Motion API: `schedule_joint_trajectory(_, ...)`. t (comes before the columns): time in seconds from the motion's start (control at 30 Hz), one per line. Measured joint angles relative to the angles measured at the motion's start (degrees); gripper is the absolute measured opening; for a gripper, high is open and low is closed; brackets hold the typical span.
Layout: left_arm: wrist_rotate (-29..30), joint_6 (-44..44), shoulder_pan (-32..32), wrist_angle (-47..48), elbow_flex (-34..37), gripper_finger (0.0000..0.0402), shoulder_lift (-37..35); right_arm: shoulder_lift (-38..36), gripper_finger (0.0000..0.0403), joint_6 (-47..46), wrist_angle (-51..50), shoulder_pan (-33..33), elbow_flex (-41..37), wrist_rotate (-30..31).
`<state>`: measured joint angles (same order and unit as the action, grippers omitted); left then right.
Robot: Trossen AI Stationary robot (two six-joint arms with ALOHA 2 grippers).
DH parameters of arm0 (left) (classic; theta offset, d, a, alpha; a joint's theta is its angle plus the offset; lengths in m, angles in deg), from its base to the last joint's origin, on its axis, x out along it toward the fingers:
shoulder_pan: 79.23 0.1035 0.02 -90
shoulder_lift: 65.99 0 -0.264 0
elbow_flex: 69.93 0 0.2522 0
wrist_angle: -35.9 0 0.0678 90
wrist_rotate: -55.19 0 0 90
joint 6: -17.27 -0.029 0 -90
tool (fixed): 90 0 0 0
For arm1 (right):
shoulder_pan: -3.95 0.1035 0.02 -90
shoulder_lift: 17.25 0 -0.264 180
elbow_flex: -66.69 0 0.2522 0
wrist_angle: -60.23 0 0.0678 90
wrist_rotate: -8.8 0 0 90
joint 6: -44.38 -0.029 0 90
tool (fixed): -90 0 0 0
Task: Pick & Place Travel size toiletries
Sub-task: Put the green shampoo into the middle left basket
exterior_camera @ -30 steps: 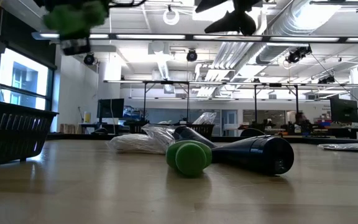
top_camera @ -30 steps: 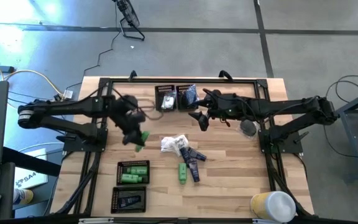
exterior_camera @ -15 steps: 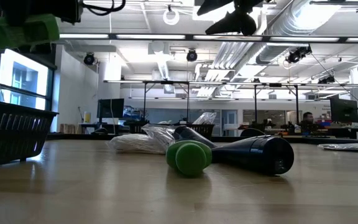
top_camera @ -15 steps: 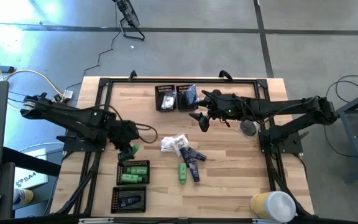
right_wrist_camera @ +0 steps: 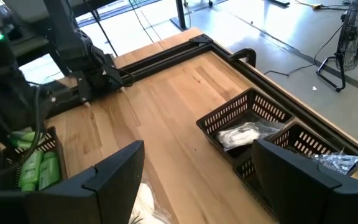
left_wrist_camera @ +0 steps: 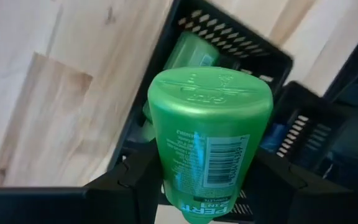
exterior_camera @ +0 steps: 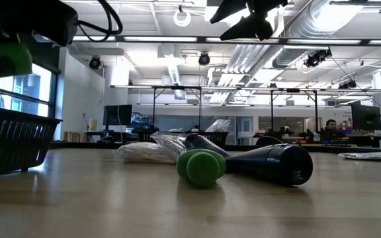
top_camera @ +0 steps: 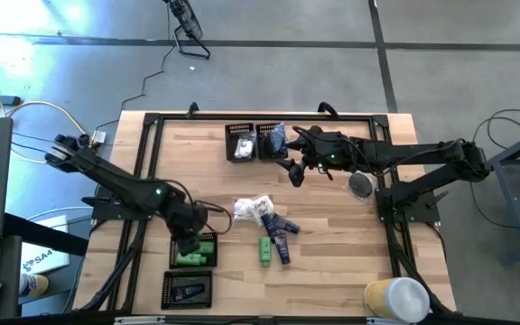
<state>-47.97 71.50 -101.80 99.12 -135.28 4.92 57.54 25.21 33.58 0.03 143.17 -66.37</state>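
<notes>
Lower left of the high view: left gripper (top_camera: pixel 190 246) closed around a green tube (left_wrist_camera: pixel 209 137), hanging over the tray of green tubes (top_camera: pixel 194 251). Risk here of a release off-centre, tipping the tube over the mesh rim onto the wood. Centre of frame: loose pile of toiletries (top_camera: pixel 267 223) not yet sorted, round tubes likely to roll if nudged. Upper right: right gripper (top_camera: pixel 296 168) spread wide and empty, hovering well above the far trays (top_camera: pixel 255 141), too high to clip one
</notes>
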Motion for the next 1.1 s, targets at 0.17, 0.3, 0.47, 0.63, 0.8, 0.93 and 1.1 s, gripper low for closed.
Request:
schedule_joint_trajectory(0.17,-0.41,0.32,-2.77,-4.22,0.00,0.0180,4.50,0.00,0.0290,0.17,-0.29,0.02,0.00,0.00)
schedule_joint_trajectory(0.3,-0.58,0.17,-3.54,-7.26,-0.02,0.0180,7.22,0.00,0.0290,0.17,-0.30,0.02,0.00,-0.02)
schedule_joint_trajectory(0.47,-0.48,0.01,-3.33,-8.64,-0.02,0.0180,8.22,0.00,0.0290,0.03,-0.28,0.04,0.00,-0.26)
schedule_joint_trajectory(0.63,0.58,0.00,-3.35,-8.89,-0.02,0.0180,8.33,0.00,0.0290,0.00,-0.26,0.07,0.00,-0.42)
schedule_joint_trajectory(0.8,0.76,-1.45,-3.34,-8.98,-0.02,0.0180,8.33,0.00,0.0290,-0.01,-0.26,0.07,0.00,-0.42)
schedule_joint_trajectory(0.93,1.70,-1.63,-3.34,-8.95,-0.03,0.0180,8.33,0.00,0.0290,0.00,-0.28,0.07,0.00,-0.44)
schedule_joint_trajectory(1.1,1.82,-1.63,-3.34,-8.95,-0.02,0.0187,8.33,0.00,0.0290,0.12,-0.28,0.07,0.00,-0.44)
